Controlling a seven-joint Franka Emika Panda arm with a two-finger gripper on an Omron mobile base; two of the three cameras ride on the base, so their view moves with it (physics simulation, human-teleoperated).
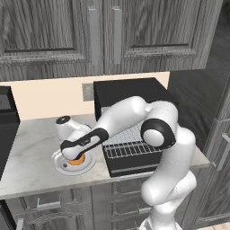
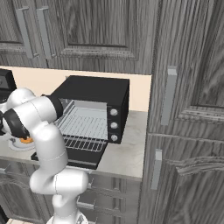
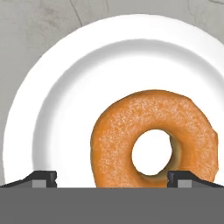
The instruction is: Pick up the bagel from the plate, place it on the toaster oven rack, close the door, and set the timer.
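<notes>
Orange-brown and glazed, the bagel lies flat on the white plate, right under the end effector, whose two fingertips stand wide apart with nothing between them. In the hand view one tip sits out over bare plate and the other over the ring's far side, so the bagel looks off-centre between the jaws rather than squarely framed.

That offset is the likely trouble: closing from here could catch only one side of the ring, or drop a finger into the centre hole, and the bagel might tip, skid across the smooth plate or slip free when lifted. Pressing too low could also push the plate along the marble countertop.

Just beyond the plate, the black toaster oven stands with its door folded down and the wire rack showing. The lowered door juts toward the arm, so a low carry across could clip it.
</notes>
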